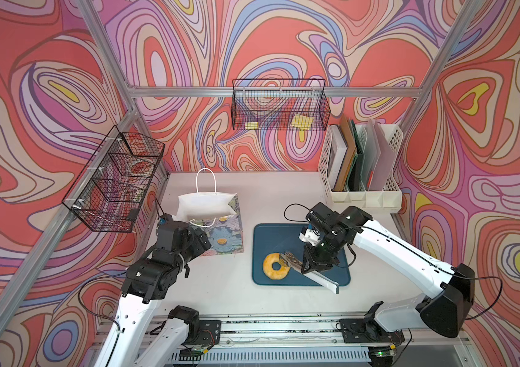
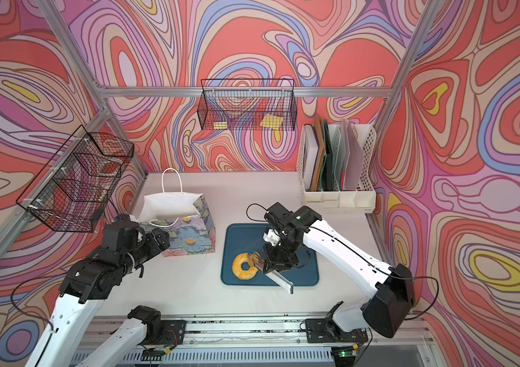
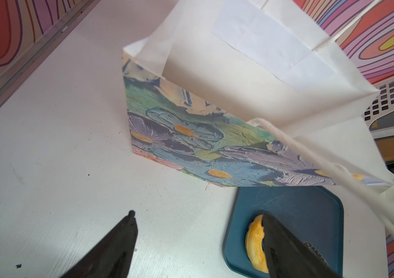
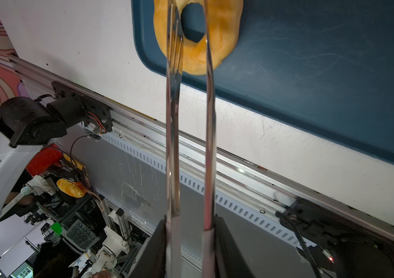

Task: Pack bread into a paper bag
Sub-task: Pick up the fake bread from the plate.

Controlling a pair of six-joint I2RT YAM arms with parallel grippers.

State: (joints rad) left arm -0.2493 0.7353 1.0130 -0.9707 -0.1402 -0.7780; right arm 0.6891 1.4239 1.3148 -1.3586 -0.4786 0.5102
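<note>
White tabletop, swirl-printed walls. In both top views the right gripper [image 1: 314,267] is clamped on tongs [image 1: 325,281], whose long axis runs leftward to tips at the doughnut [image 1: 276,266]. It is the only bread on the blue tray [image 1: 271,232]. The paper bag [image 1: 223,235] stands upright just left of the tray.

Left wrist view: the left gripper [image 3: 197,215] is spread and empty near the bag, and no bread shows in its visible white inside.

Right wrist view: the tong arms stand apart, straddling one side of the ring. I cannot tell whether they pinch it.
</note>
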